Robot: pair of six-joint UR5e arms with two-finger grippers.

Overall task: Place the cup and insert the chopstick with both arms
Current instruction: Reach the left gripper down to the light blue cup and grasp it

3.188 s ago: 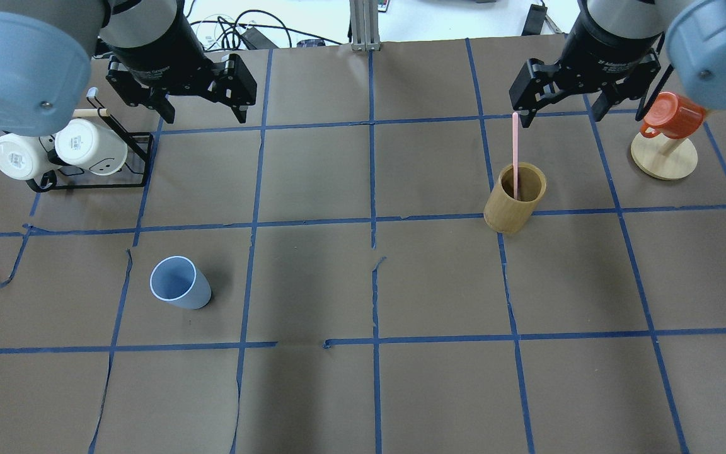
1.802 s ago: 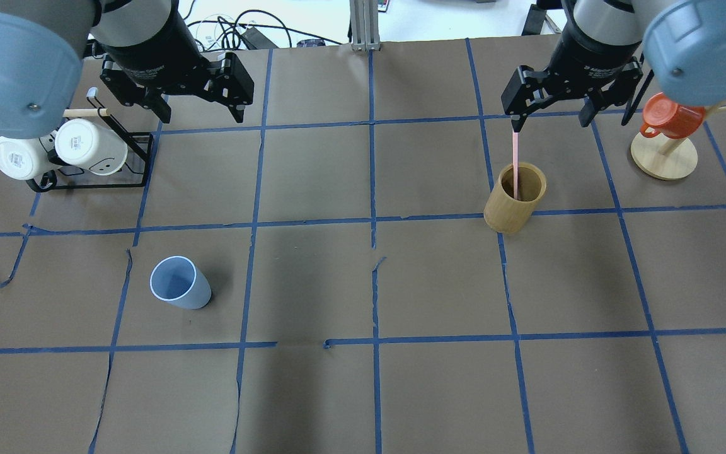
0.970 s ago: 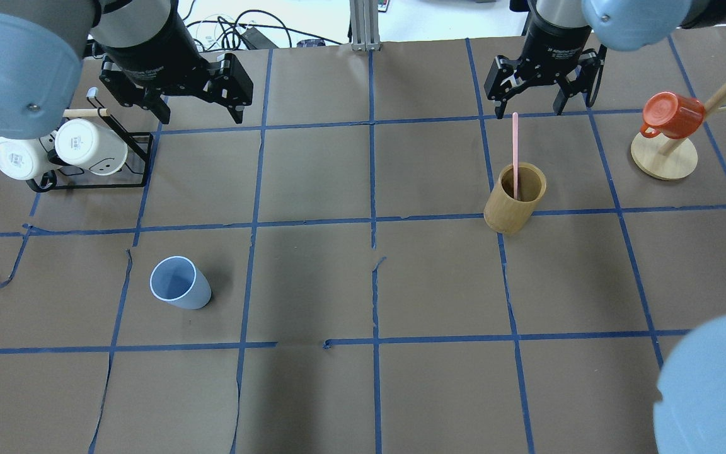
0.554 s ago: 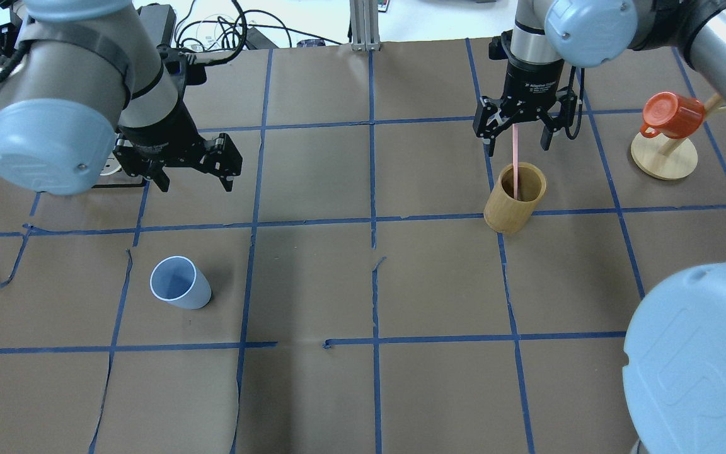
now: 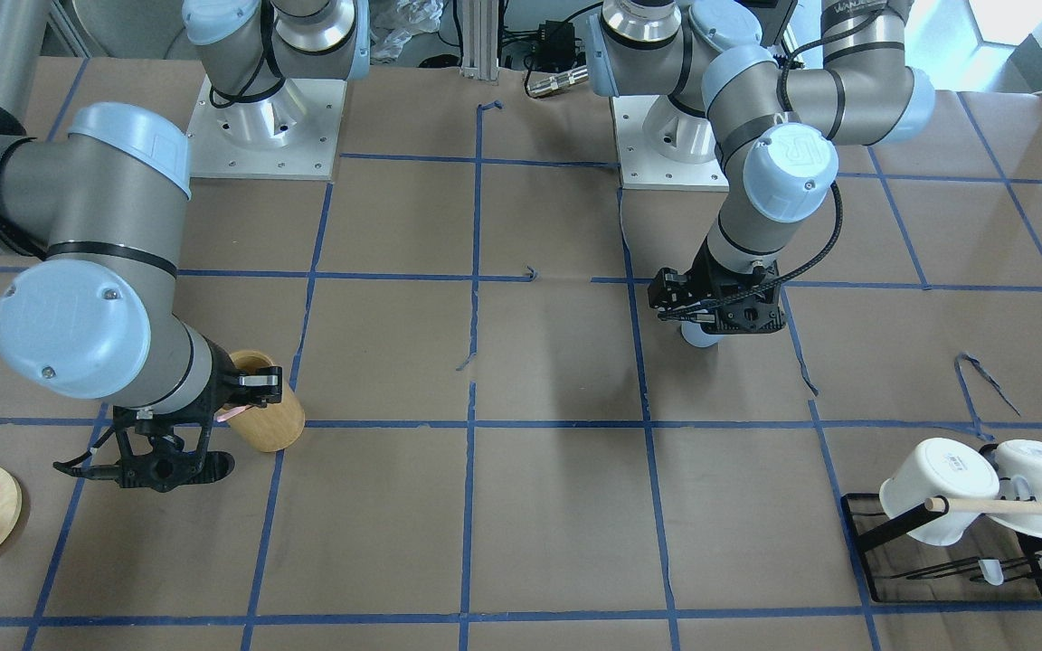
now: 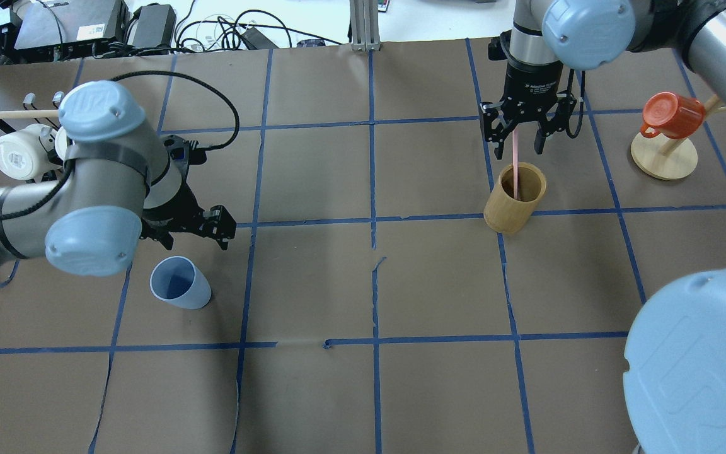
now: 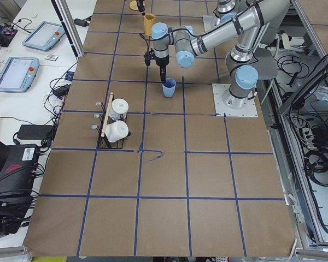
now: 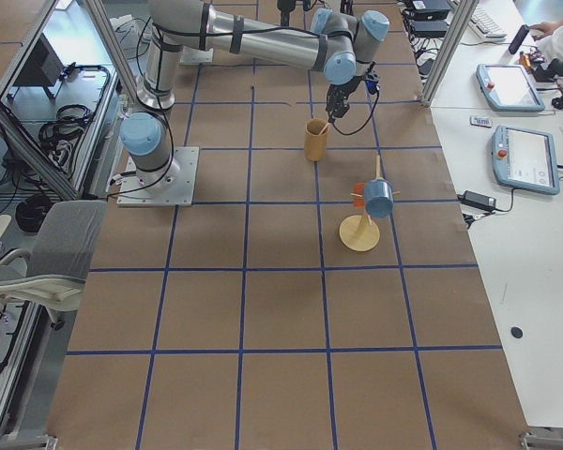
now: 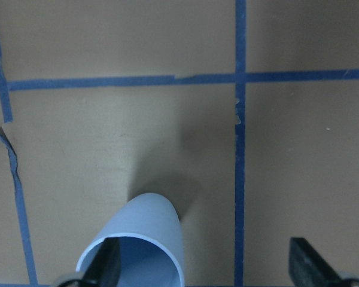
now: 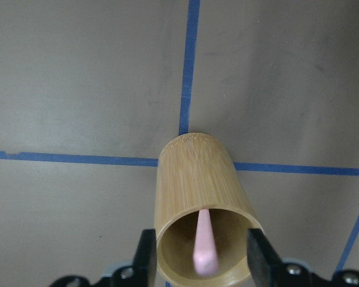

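Observation:
The light-blue cup [image 6: 180, 290] stands upright on the brown table, left of centre. My left gripper [image 6: 190, 241] is open just beyond it. In the left wrist view the cup [image 9: 137, 245] sits by the left finger, off centre in the open gripper [image 9: 206, 266]. One pale-pink chopstick [image 6: 515, 161] stands in the tan bamboo holder [image 6: 517, 198]. My right gripper [image 6: 517, 150] is closing, with a finger on either side of the stick's top. The right wrist view shows the chopstick [image 10: 203, 245] between the fingers, untouched.
A black rack with two white mugs [image 6: 19, 154] and a long wooden rod stands at the far left. A red mug on a wooden stand [image 6: 663, 157] is at the far right. My right arm's elbow [image 6: 697, 359] covers the lower right corner.
My left gripper has moved from the rack toward the cup and now hangs just beyond it. My right gripper has moved over the chopstick's top. Cup, holder and stick have not moved.

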